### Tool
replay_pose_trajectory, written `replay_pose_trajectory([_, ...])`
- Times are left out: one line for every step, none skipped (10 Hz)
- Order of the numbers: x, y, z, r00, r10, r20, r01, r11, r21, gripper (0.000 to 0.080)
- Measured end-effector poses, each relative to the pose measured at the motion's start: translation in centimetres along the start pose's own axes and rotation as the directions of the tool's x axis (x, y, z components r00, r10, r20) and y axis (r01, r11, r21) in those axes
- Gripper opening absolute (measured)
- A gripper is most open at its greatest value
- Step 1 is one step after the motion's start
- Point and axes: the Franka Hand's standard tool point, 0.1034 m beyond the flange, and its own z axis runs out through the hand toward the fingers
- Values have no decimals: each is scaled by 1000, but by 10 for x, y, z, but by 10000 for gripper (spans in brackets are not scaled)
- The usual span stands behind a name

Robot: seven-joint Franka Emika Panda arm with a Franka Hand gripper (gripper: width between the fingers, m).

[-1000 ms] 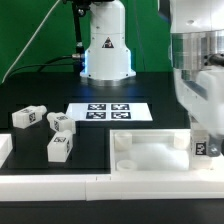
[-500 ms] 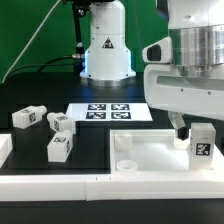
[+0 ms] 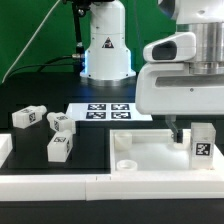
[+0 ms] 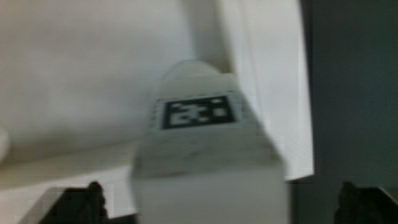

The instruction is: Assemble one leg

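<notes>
A leg [image 3: 203, 142], a white block with a square marker, stands upright at the near right corner of the large white tray-like piece [image 3: 150, 158]. My gripper [image 3: 190, 128] hangs beside it in the exterior view, with one dark finger [image 3: 178, 128] showing. In the wrist view the leg [image 4: 205, 130] lies between my fingertips [image 4: 80, 205], with a gap on each side, so the gripper [image 4: 222, 206] is open and holds nothing. Three more legs lie on the black table at the exterior view's left: one [image 3: 27, 117], a second [image 3: 62, 123] and a third [image 3: 60, 148].
The marker board [image 3: 110, 111] lies flat behind the tray. The robot's white base [image 3: 106, 45] stands at the back. A white rail [image 3: 50, 185] runs along the table's front edge.
My gripper has stayed at about the same height beside the leg. The leg has stayed standing at the tray's corner.
</notes>
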Motion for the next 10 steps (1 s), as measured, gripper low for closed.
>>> replay_pose_trajectory([0,0,0,1000,20,0,-20,1000,0,541])
replay_pose_trajectory([0,0,0,1000,20,0,-20,1000,-1,383])
replay_pose_trajectory([0,0,0,995,103,0,-103,995,0,383])
replay_pose_trajectory([0,1,0,981,196,2,-196,981,-2,285])
replay_pose_trajectory([0,2,0,962,274,3,-274,962,-4,285])
replay_pose_trajectory([0,4,0,929,371,1,-371,929,-8,285])
replay_pose_trajectory([0,6,0,879,477,0,-477,879,-11,285])
replay_pose_trajectory([-1,7,0,819,573,0,-573,819,-16,285])
replay_pose_trajectory([-2,8,0,740,672,2,-672,740,-21,285])
replay_pose_trajectory([-3,9,0,621,784,1,-784,621,-29,285])
